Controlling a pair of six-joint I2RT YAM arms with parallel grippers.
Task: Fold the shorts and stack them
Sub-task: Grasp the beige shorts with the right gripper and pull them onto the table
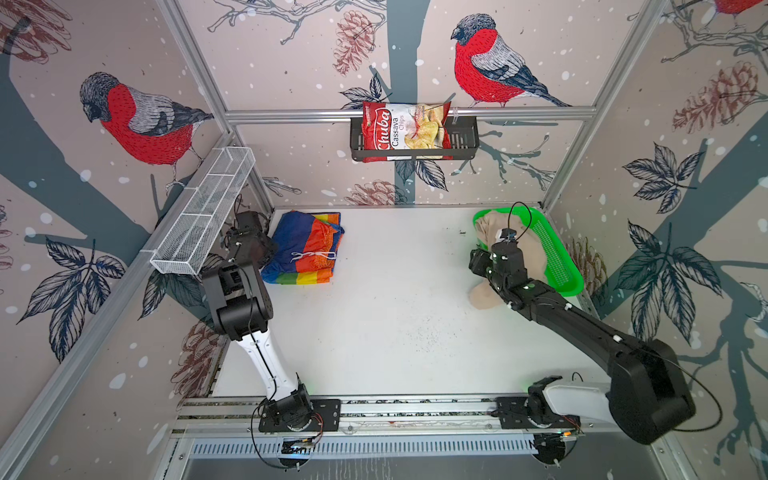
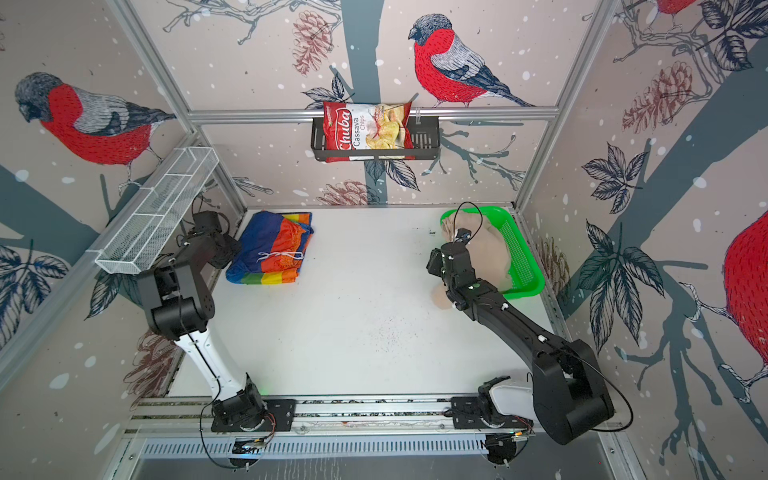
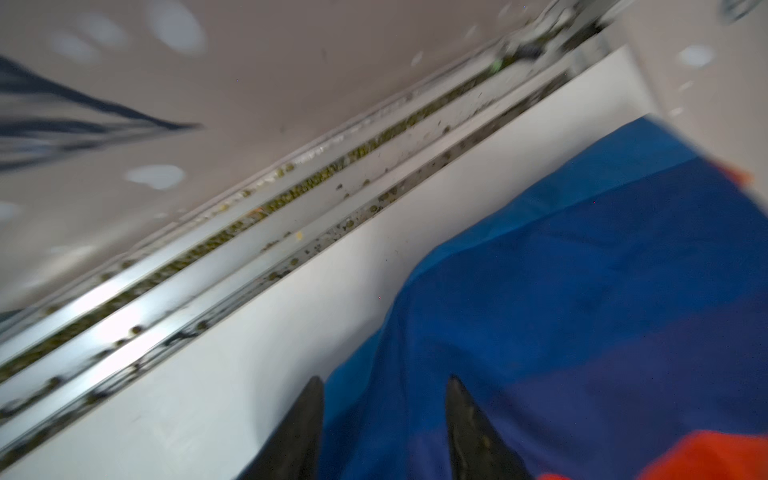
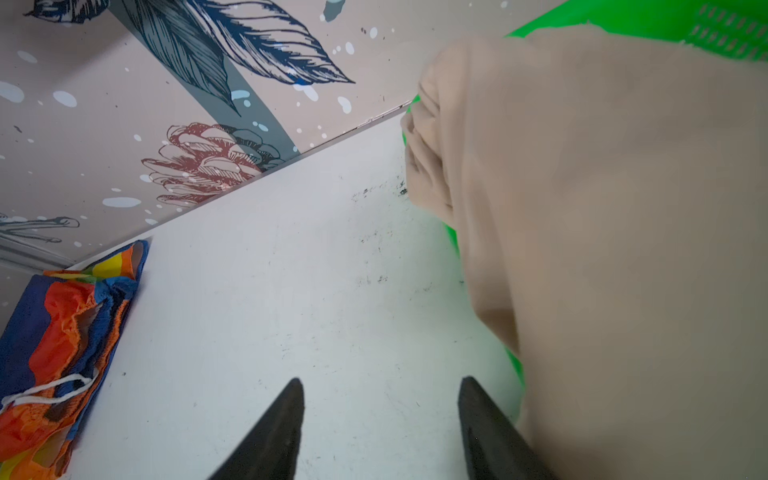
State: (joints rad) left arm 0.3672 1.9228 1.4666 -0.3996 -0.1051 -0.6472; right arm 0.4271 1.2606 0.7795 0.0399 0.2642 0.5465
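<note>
Now left jaws spread over striped shorts (image 3: pixel 582 311) — right jaws spread beside beige shorts (image 4: pixel 623 249).

Beyond the jaws of my left gripper (image 3: pixel 385 380) I see a grooved aluminium rail (image 3: pixel 291 216) flecked with crumbs, then the papered side wall (image 3: pixel 291 62). Ahead of the jaws of my right gripper (image 4: pixel 382 379), the scuffed white tabletop (image 4: pixel 311 270) meets the back wall (image 4: pixel 104 124), printed with leaves and a pine cone (image 4: pixel 208 162). Far above both, a black basket (image 1: pixel 465 141) holds a chip bag (image 1: pixel 399 131).

Striped shorts (image 1: pixel 299 245) show blue, red, orange, yellow, green; beige shorts (image 1: pixel 486 228) are plain; basket (image 1: pixel 561 266) green mesh.
</note>
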